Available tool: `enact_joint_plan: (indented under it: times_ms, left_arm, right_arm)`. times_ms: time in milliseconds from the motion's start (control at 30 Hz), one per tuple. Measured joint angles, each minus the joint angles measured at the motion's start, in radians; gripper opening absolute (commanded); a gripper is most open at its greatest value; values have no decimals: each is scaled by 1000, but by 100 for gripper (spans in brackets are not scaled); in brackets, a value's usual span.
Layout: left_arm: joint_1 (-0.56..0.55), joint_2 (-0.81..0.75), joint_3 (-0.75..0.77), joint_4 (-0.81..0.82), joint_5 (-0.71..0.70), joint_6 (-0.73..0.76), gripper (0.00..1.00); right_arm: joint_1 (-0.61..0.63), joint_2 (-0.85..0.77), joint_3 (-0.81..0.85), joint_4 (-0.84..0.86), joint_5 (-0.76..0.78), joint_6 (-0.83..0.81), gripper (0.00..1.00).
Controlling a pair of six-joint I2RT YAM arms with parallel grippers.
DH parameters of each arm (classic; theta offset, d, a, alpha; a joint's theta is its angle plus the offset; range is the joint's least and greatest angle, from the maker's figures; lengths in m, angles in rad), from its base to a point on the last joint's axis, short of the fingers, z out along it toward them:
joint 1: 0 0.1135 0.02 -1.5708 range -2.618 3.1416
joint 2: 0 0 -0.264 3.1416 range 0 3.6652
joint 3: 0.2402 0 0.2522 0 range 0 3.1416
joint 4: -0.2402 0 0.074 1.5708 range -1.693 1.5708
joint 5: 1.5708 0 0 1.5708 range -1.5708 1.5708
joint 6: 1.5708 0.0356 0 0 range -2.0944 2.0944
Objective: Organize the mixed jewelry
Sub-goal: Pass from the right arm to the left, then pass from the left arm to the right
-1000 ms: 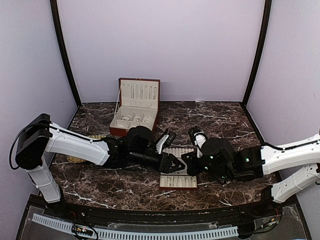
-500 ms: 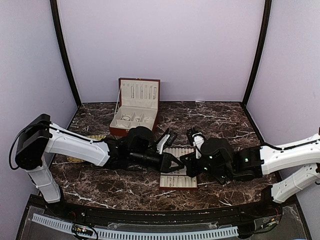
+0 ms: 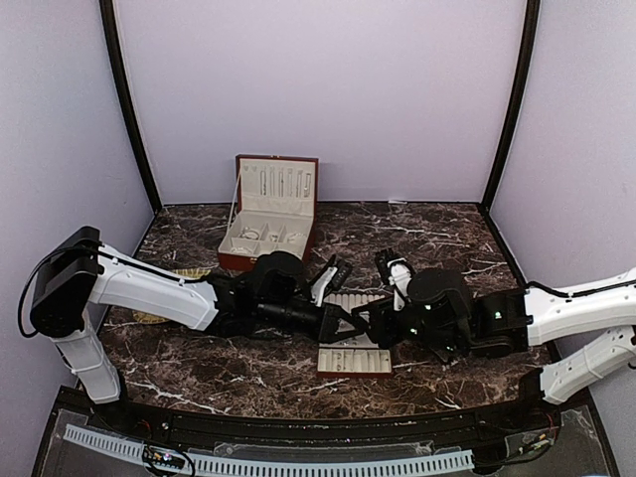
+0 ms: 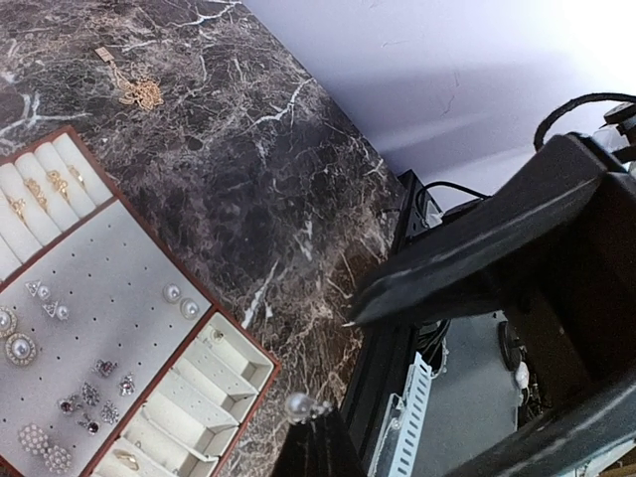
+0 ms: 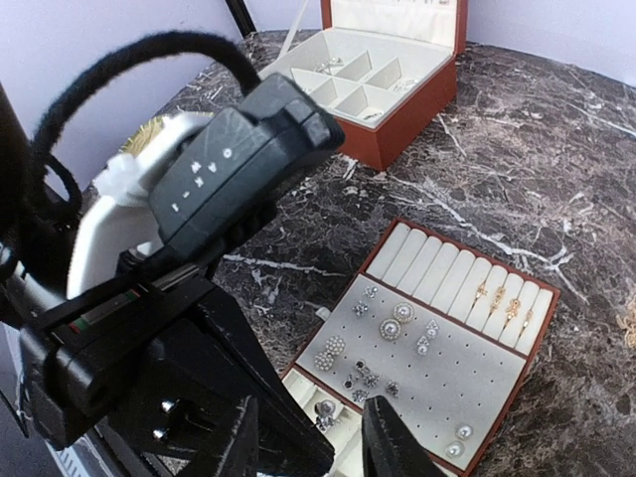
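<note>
My left gripper (image 3: 341,323) is shut on a small pearl stud (image 4: 297,404) and holds it above the near end of the cream slotted tray (image 3: 355,361). My right gripper (image 3: 371,324) faces it tip to tip, open, with its fingers (image 5: 390,437) on either side of the stud (image 5: 325,412). The tray's grey pad (image 5: 467,363) carries several pearl and crystal studs (image 5: 395,323). Its upper slots hold gold rings (image 5: 502,298). In the left wrist view the tray (image 4: 109,283) lies at lower left. The bangle hoop is out of view.
The open red-brown box (image 3: 266,260) stands at the back left, with small pieces in its compartments (image 5: 343,75). A woven mat (image 3: 189,272) lies under the left arm. A gold chain (image 4: 134,91) lies on the marble beyond the tray.
The right wrist has shifted slightly away from the left gripper. Both grippers stay close together over the tray. The left arm has barely moved.
</note>
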Motion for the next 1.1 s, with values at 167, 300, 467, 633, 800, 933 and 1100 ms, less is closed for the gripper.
enact_joint_plan:
  times_ms: [167, 300, 467, 633, 800, 933, 1100]
  left_arm:
    - [2, -5, -6, 3, -3, 50, 0]
    - [2, -18, -34, 27, 27, 127, 0]
    - [2, -47, -65, 42, 114, 237, 0]
    - [-4, -69, -65, 26, 153, 343, 0]
    - [-18, -72, -63, -31, 149, 423, 0]
    - [-26, -72, -61, -55, 138, 457, 0]
    - [-33, -72, -61, -58, 132, 476, 0]
  right_arm:
    - [-25, -95, 0, -8, -29, -13, 53]
    - [-100, -153, -2, -4, -132, -17, 50]
    - [-204, -193, -41, 4, -354, -21, 46]
    - [-257, -188, -54, -3, -570, -17, 36]
    - [-259, -136, -54, -2, -694, -2, 30]
    - [-259, -108, -54, 12, -749, 14, 27]
    - [-259, -85, -55, 45, -790, 29, 25]
